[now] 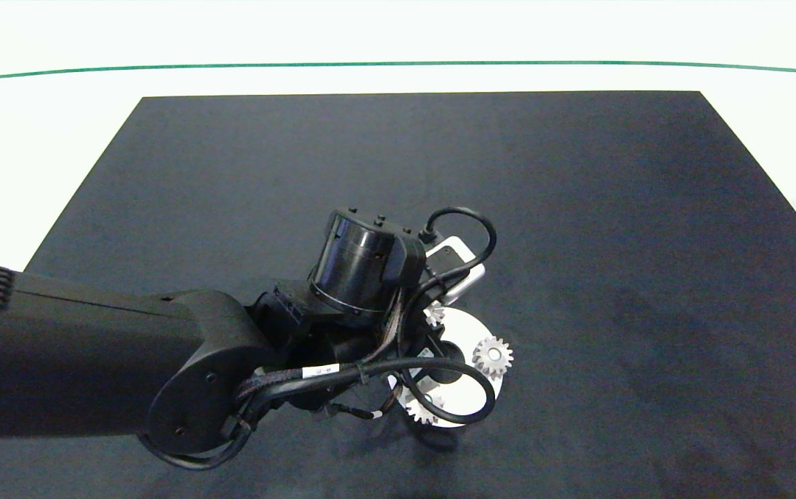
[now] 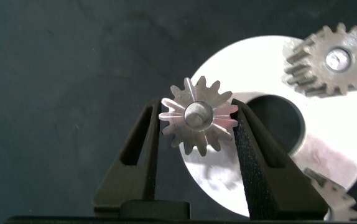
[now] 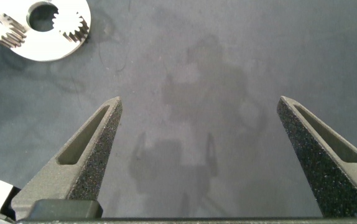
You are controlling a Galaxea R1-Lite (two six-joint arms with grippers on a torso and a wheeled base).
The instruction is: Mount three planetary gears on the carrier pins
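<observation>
- Dark matting covers the tabletop, with a pale border and a thin green line beyond it; the white disc lies near the middle of the mat, under the left arm's wrist.
- Left pincer: its two grey fingers are closed in on the third gear, touching its teeth on either side, so it holds the gear over the disc's edge.
- In the left wrist view a pale round end shows through that gear's bore, so I judge it is already on, or just at the top of, its carrier pin; how far down it sits cannot be told.
- Two other planetary gears are seated on the disc: one at its right rim and one at its near rim, partly behind a black cable.
- Right pincer hangs wide open and empty over bare mat, well apart from the disc.
- Step in hand: placing the last of the three gears.
- Next move, as I judge it: press the gear straight down until it lies flat, then spread the fingers and lift away vertically without dragging it off the pin.
</observation>
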